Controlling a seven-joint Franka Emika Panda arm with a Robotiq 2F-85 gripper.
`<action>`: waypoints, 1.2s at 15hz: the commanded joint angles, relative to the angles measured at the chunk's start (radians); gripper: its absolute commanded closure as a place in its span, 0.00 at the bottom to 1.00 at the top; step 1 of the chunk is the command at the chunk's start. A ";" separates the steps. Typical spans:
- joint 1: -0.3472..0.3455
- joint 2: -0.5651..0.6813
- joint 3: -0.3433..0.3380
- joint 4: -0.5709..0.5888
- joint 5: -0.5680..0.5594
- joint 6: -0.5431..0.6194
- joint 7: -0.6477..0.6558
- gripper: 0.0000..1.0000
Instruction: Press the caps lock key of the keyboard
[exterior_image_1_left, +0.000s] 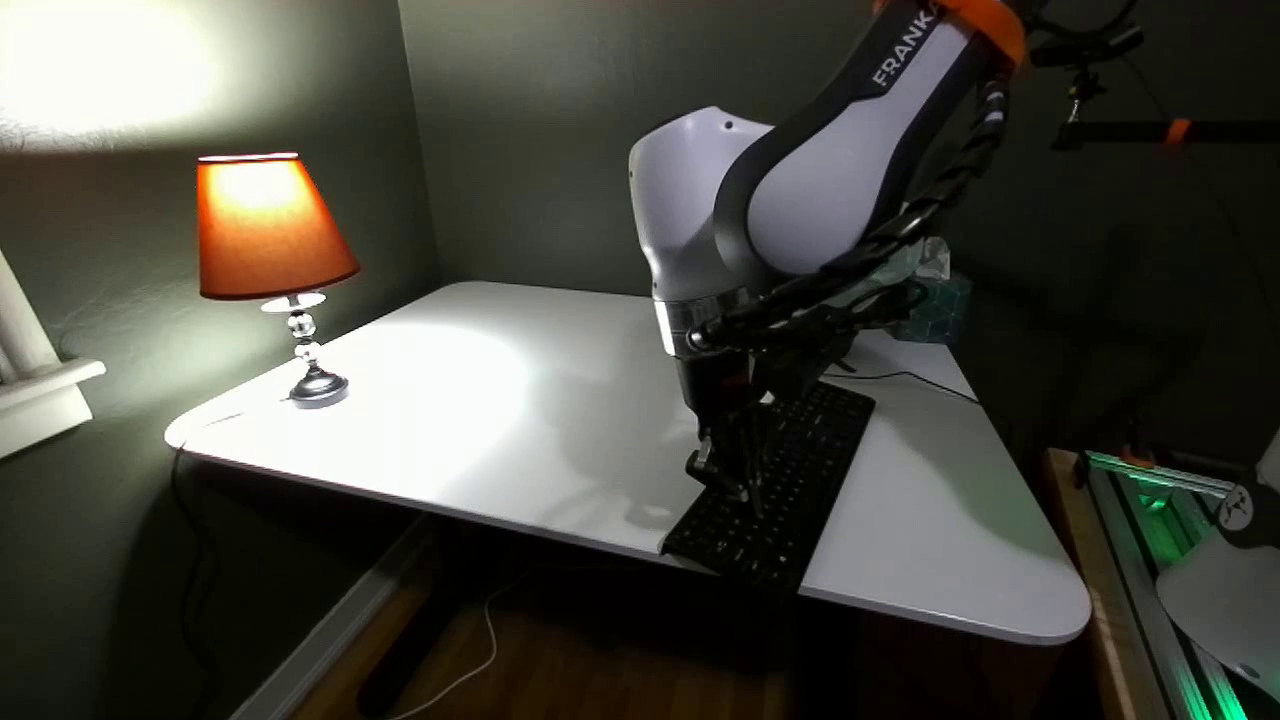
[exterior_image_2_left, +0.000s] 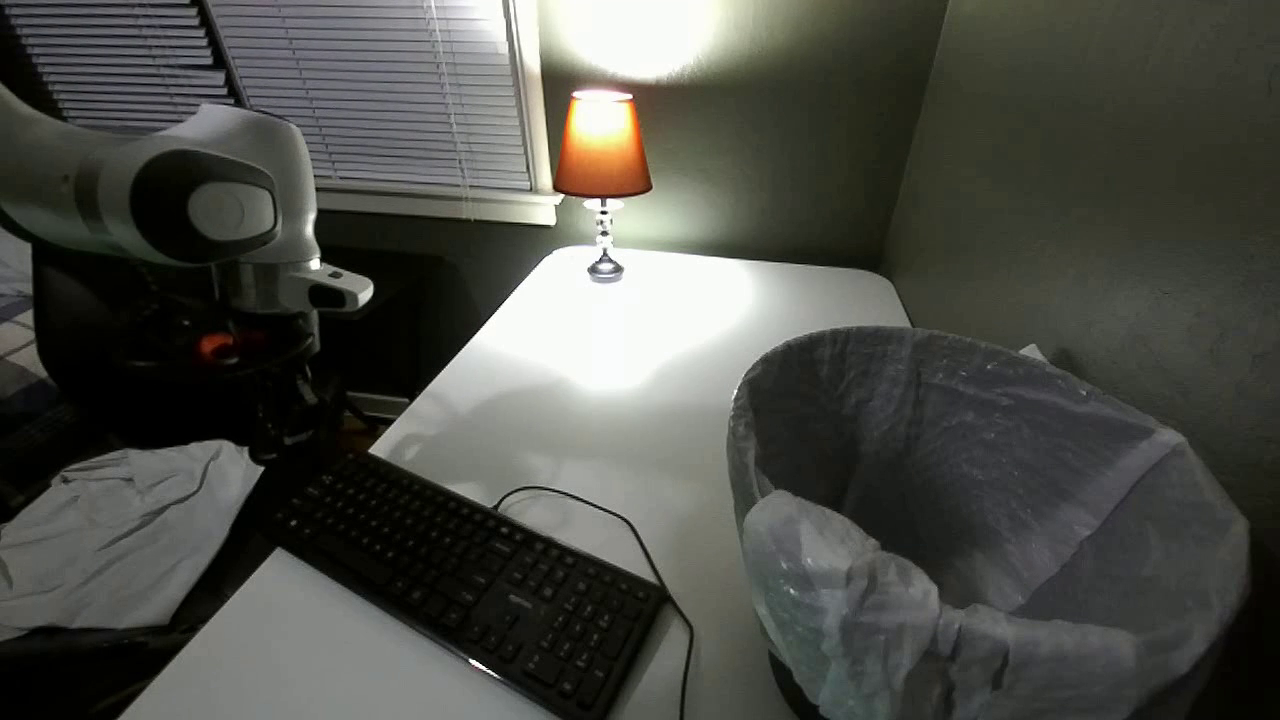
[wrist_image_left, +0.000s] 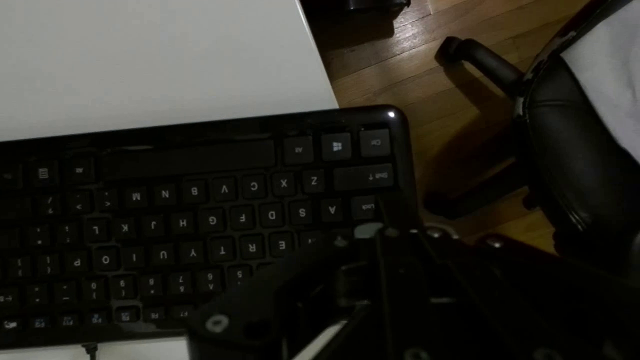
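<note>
Lying at lower left in an exterior view, a black keyboard (exterior_image_2_left: 470, 590) rests on a white table (exterior_image_2_left: 560, 440); we see a lit orange lamp (exterior_image_2_left: 603, 150) at upper centre. In the wrist view, right of centre, the jaws look pressed together near the caps lock key (wrist_image_left: 363, 207); we cannot tell whether they touch.

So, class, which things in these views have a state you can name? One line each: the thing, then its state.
Tool: looks shut, just by the Caps Lock key; contact unclear.
Caps Lock key: cannot tell whether pressed.
Keyboard: lying on the table, one end past its edge.
Lamp: lit, upright.
Blinds: lowered.
Bin: open-topped, lined.
Cloth: rumpled, over the chair.
</note>
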 joint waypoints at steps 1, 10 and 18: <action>0.036 0.046 -0.027 0.034 0.018 0.006 0.052 1.00; 0.052 0.115 -0.049 0.092 0.025 -0.009 0.082 1.00; 0.049 0.166 -0.050 0.123 0.059 -0.018 0.066 1.00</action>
